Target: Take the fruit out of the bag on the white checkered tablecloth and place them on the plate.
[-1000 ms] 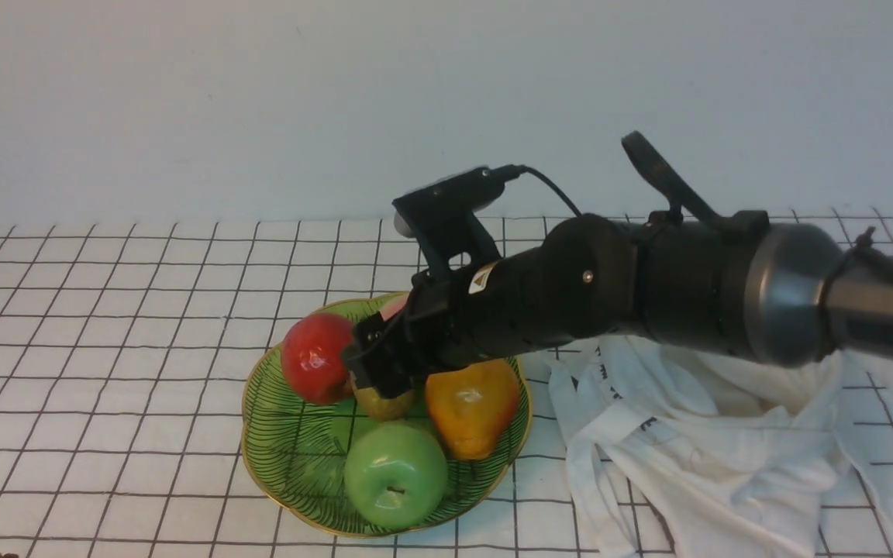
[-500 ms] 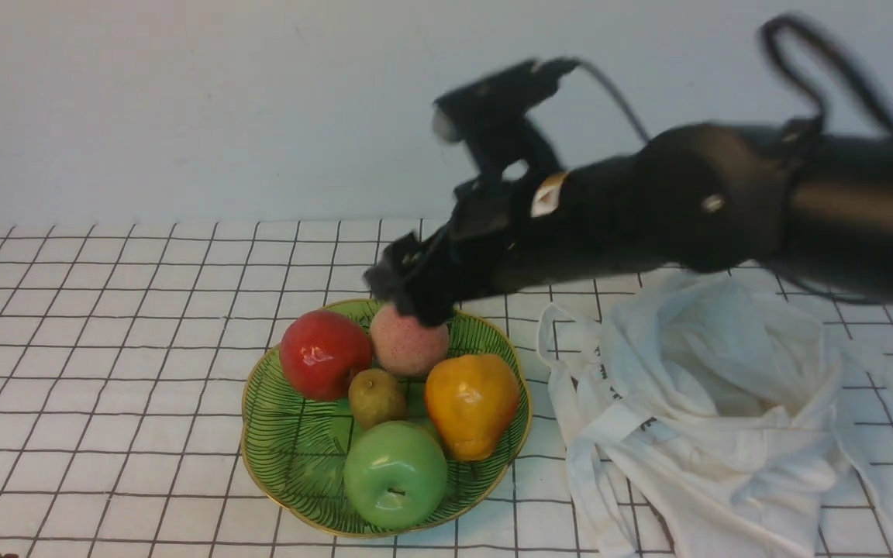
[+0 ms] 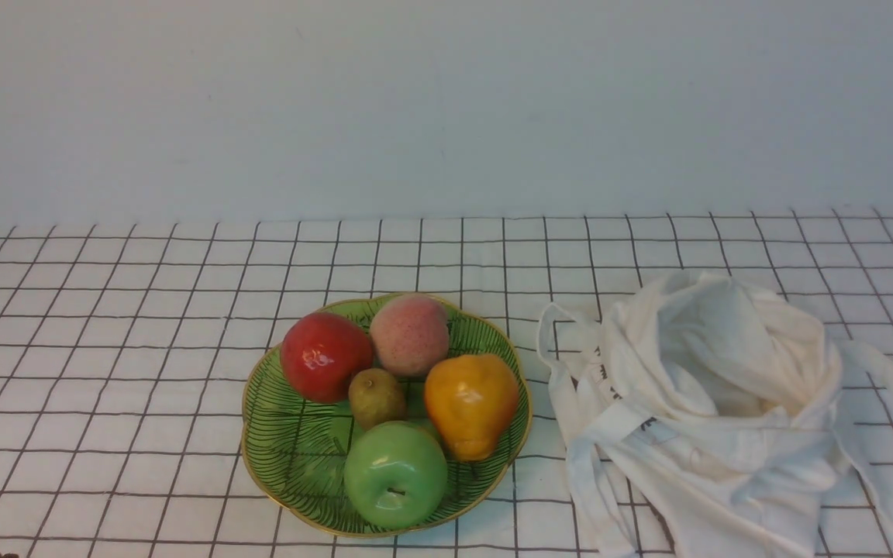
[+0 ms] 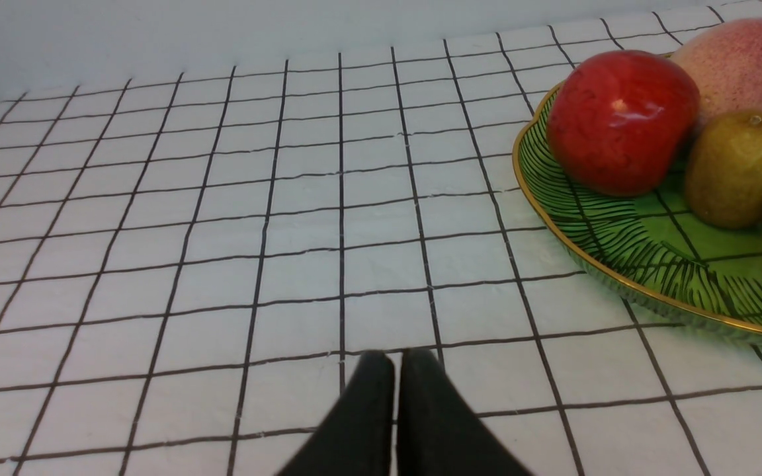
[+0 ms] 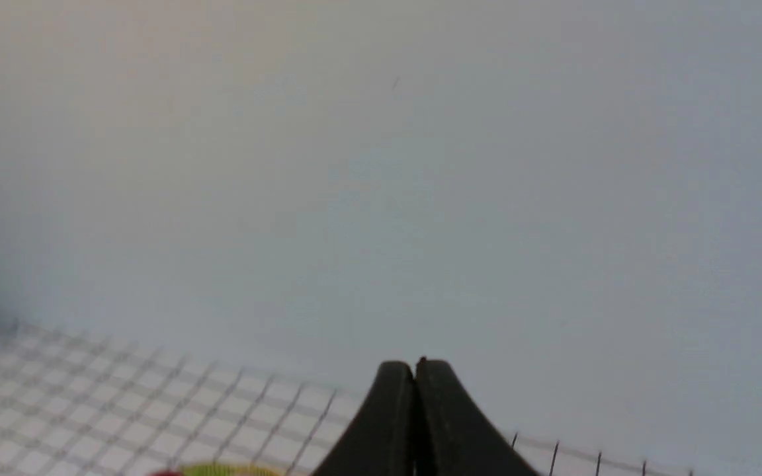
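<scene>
The small olive-brown fruit (image 3: 376, 397) lies in the middle of the green scalloped plate (image 3: 284, 449), between a red apple (image 3: 325, 357), a pink peach (image 3: 409, 335), a yellow-orange pear (image 3: 470, 404) and a green apple (image 3: 395, 474). It also shows in the left wrist view (image 4: 740, 168) on the plate (image 4: 626, 258). The white cloth bag (image 3: 718, 418) lies crumpled to the plate's right on the checkered tablecloth (image 3: 105, 349). No arm shows in the front view. My left gripper (image 4: 396, 360) is shut and empty over bare cloth beside the plate. My right gripper (image 5: 414, 367) is shut and empty, facing the wall.
A plain grey wall (image 3: 446, 101) stands behind the table. The bag's straps (image 3: 570, 364) trail toward the plate. The tablecloth (image 4: 222, 218) stretches to the plate's left.
My right arm lifted off the plate, leaving the olive-brown fruit there, and has pulled back out of the front view. The fruit and the bag stay put.
</scene>
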### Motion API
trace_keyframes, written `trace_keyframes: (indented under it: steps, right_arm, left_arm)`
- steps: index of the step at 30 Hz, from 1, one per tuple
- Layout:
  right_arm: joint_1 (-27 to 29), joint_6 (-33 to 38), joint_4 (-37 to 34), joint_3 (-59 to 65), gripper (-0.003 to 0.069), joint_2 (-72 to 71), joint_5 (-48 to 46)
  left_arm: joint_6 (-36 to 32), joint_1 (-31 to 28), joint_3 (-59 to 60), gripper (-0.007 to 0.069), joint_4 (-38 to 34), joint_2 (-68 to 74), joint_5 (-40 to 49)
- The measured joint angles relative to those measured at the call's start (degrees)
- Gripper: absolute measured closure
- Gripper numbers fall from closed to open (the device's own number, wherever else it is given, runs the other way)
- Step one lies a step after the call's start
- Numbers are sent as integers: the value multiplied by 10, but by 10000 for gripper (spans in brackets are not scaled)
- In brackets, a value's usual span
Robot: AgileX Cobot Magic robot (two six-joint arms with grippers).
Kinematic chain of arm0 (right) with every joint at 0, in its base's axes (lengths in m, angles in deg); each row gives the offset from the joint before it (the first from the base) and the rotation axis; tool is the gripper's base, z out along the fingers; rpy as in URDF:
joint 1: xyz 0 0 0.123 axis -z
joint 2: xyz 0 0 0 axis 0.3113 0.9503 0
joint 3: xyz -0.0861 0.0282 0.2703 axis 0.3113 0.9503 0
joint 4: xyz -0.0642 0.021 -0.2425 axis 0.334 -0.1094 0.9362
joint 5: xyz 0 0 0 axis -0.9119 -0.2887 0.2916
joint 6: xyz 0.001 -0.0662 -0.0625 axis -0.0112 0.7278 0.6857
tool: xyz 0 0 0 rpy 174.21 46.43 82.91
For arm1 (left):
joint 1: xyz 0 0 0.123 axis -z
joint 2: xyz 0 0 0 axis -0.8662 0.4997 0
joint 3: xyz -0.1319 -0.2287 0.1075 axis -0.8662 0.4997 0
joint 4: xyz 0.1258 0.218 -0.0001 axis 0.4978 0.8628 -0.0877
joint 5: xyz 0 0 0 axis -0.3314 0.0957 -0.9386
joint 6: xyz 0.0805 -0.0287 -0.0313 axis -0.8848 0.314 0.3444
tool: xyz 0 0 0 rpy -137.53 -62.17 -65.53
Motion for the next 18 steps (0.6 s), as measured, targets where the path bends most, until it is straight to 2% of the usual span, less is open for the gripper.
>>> trace_keyframes:
  steps: [5,10,15,18]
  right_arm:
    - [0,-58,64,139,671,-238,52]
    - [0,-67,69,241,671,-325,83]
    - [0,-97,58,376,671,-387,230]
    - [0,-102,58,410,671,-387,267]
  left_arm:
    - [0,0,0,632,0,0,0]
    - [0,0,0,632,0,0,0]
    - [0,0,0,632,0,0,0]
    - [0,0,0,632,0,0,0]
